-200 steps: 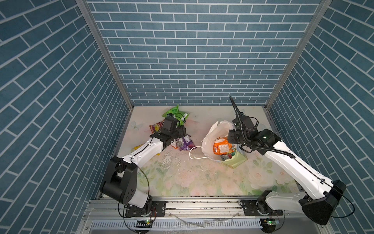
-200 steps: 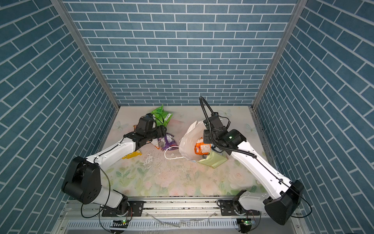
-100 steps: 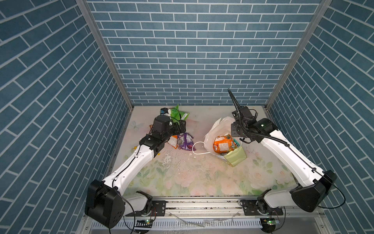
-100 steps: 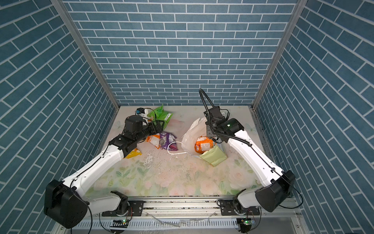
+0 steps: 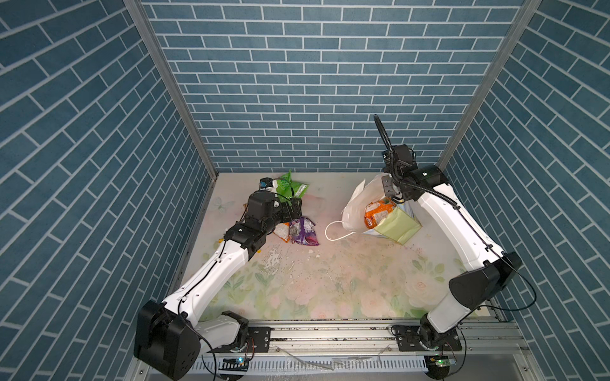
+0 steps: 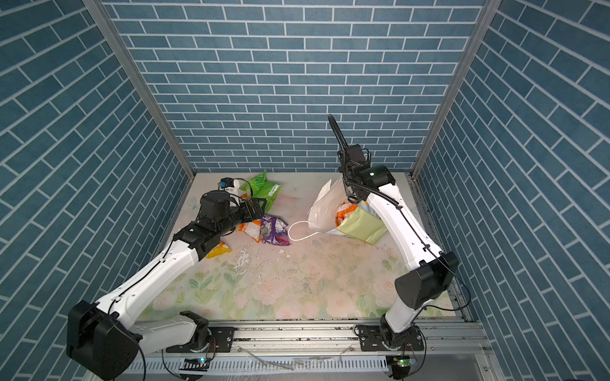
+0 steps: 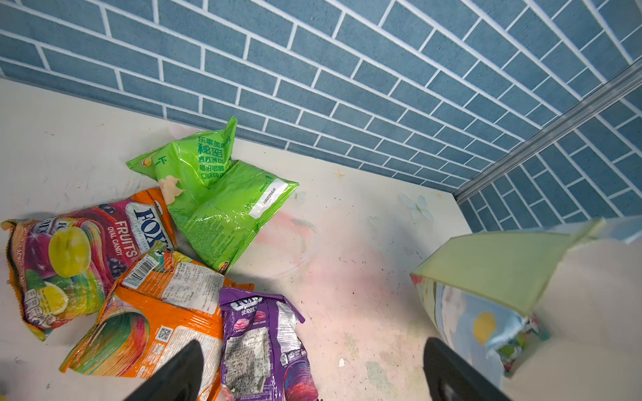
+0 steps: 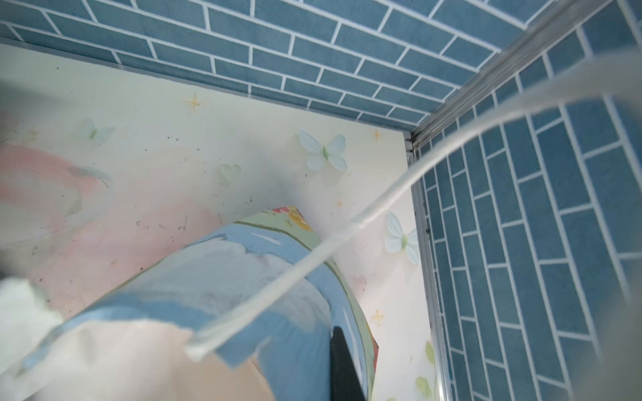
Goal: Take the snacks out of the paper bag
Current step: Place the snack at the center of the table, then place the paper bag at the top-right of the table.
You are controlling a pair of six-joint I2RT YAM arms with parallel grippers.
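The left hand (image 7: 312, 378) hangs released, jaws spread wide above the purple packet (image 7: 257, 340). Beside that lie the orange-and-white packet (image 7: 163, 305), the fruit packet (image 7: 76, 257) and the green packet (image 7: 215, 194), all on the worktop (image 5: 330, 280). A yellow packet (image 6: 218, 250) peeks from under the left arm (image 6: 158, 273). The right hand (image 5: 389, 190) is clenched on the rim of the bag (image 5: 396, 226), which stands open at the right rear of the worktop with an orange packet (image 5: 378, 212) inside.
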